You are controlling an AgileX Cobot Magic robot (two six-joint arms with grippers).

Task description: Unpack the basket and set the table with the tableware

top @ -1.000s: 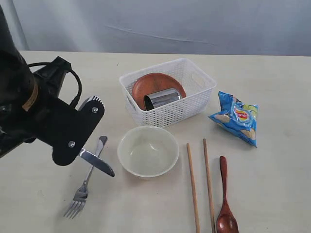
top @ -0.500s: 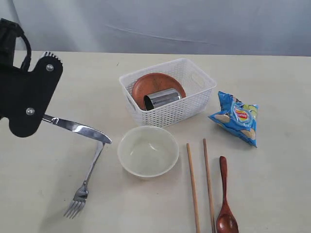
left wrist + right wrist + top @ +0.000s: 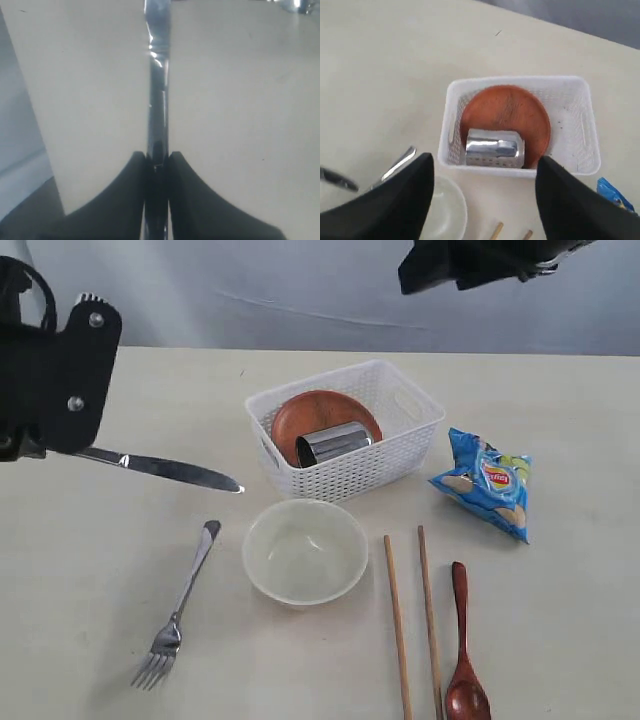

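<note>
Knife (image 3: pixel 165 469) is clamped by its handle in the left gripper (image 3: pixel 157 161), off the table (image 3: pixel 560 640). Right gripper (image 3: pixel 485 195) gapes empty above basket (image 3: pixel 400 445) holding plate (image 3: pixel 320 412) and cup (image 3: pixel 335 443).

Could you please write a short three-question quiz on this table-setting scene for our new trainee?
1. True or false: the plate is already out of the basket.
2. What does the left claw hold? A) fork B) knife C) spoon
3. Fill in: the steel cup lies on its ____ in the basket.

Key:
1. False; it sits in the basket under the cup.
2. B, the knife, lifted above the table; the fork lies flat.
3. Side.
</note>
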